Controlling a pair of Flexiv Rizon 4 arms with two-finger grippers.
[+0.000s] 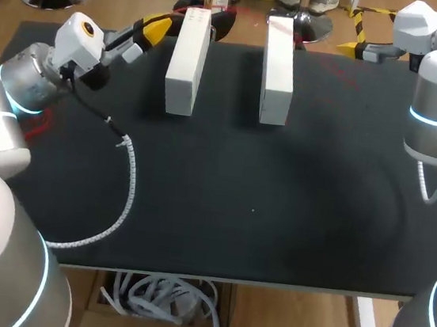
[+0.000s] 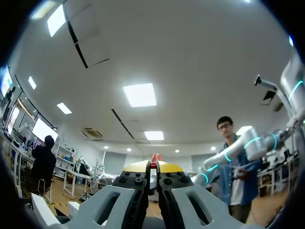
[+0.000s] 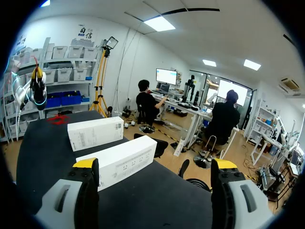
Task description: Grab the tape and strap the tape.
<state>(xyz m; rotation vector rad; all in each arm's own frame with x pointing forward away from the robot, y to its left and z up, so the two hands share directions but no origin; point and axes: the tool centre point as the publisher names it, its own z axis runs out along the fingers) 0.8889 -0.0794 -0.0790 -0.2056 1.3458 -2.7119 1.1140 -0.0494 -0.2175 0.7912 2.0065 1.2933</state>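
No roll of tape shows in any view. My left gripper (image 1: 157, 27) hangs raised over the table's back left corner, pointing toward the left white box (image 1: 188, 60). In the left wrist view its yellow tips (image 2: 153, 167) are pressed together, and a thin red sliver (image 2: 154, 158) sticks up at them; I cannot tell what it is. My right gripper (image 1: 360, 48) is at the back right corner, fingers wide apart (image 3: 152, 167), with nothing between them. Ahead of it lie the two white boxes (image 3: 119, 160) (image 3: 95, 131).
The second long white box (image 1: 278, 67) lies parallel to the first at the back middle. A white coiled cable (image 1: 128, 184) from my left arm trails over the table's left side. A loose red coil is on the table surface by the left arm.
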